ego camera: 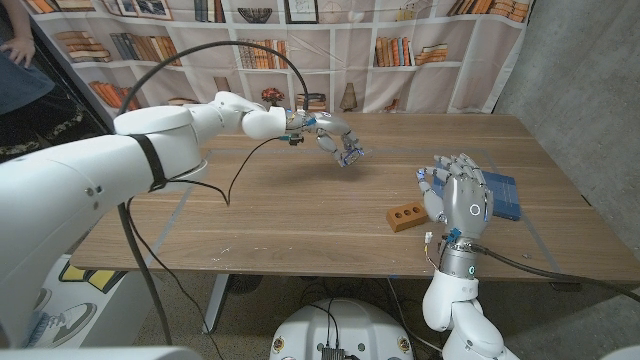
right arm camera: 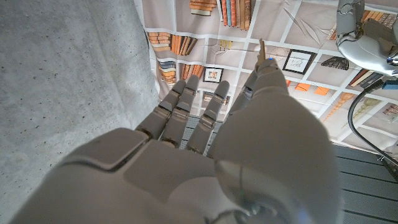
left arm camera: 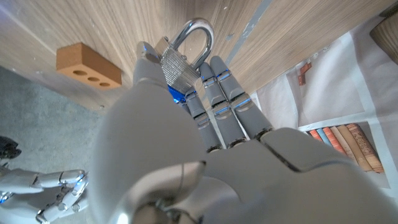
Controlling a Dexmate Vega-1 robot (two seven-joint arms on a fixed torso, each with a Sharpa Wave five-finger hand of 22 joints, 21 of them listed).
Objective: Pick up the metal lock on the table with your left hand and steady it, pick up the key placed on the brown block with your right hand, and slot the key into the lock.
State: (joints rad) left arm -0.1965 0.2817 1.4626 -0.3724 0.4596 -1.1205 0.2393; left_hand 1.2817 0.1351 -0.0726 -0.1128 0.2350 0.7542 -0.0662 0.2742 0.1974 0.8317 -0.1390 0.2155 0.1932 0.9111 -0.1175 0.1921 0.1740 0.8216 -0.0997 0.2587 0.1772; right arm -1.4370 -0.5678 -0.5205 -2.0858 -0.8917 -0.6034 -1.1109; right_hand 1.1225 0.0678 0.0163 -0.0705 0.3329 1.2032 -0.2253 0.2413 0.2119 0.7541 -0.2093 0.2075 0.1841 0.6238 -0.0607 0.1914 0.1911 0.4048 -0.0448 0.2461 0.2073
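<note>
My left hand (ego camera: 333, 138) is raised over the middle of the table and grips the metal lock (ego camera: 349, 155). In the left wrist view the lock (left arm camera: 178, 65) sits between thumb and fingers with its silver shackle (left arm camera: 193, 31) pointing away from the palm. My right hand (ego camera: 458, 196) stands upright near the table's right front, fingers up. A thin brass tip of the key (right arm camera: 262, 48) pokes out above its thumb, pinched there. The brown block (ego camera: 405, 216) with three holes lies just left of the right hand, nothing on top; it also shows as the brown block (left arm camera: 87, 66).
A blue flat pad (ego camera: 503, 196) lies behind the right hand near the table's right edge. A black cable (ego camera: 232, 178) hangs from the left arm onto the table. A person (ego camera: 14, 50) stands at the far left. A bookshelf-print curtain hangs behind the table.
</note>
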